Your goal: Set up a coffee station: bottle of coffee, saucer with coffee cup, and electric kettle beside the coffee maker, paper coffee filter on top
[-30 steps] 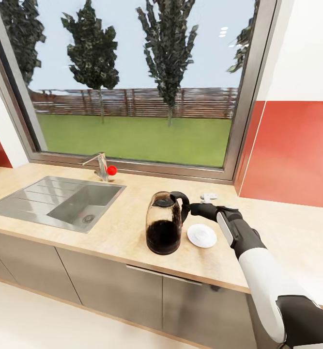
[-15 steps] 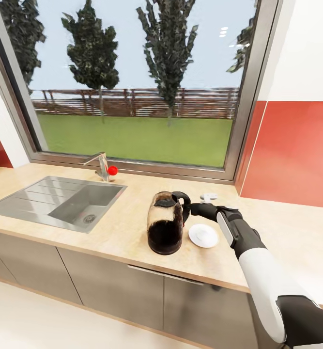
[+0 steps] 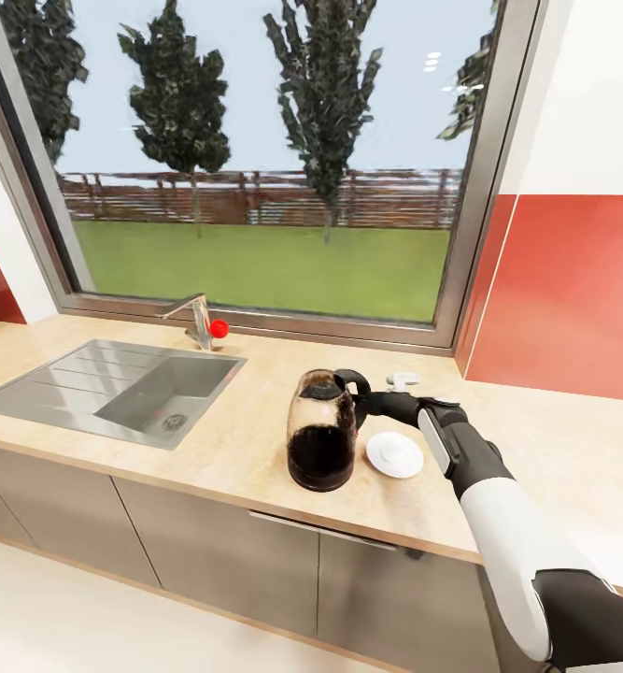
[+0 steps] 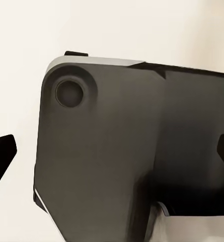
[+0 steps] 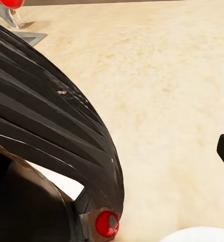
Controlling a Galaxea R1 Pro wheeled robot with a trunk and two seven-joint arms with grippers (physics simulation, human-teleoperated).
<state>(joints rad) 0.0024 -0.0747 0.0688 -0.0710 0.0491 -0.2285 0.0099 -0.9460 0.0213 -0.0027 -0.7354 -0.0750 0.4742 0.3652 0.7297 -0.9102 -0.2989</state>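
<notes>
Standing on the counter (image 3: 255, 439) between the sink (image 3: 115, 388) and the saucer (image 3: 394, 454), the kettle (image 3: 321, 430) is a glass body, dark in its lower part, with a black handle (image 3: 351, 381) at the side toward the right arm. The right gripper (image 3: 360, 404) is at this handle, but its fingers are still open, not closed on it. In the right wrist view the ribbed black handle (image 5: 56, 131) is very close to the camera, with a small red button (image 5: 106, 223) at its base.

I judge the kettle to be rigid and rather heavy if it is full, with smooth glass walls that can slip and can break. The handle is the right place to take it, high on the grip, and it should be kept upright so the liquid does not swing. The saucer is just beside the kettle, thin and light, and it may be pushed away easily.

The left wrist view shows a dark grey part of the robot against a pale surface; the state of the left gripper I cannot tell.

No brand, label or readable writing is visible on any thing.
</notes>
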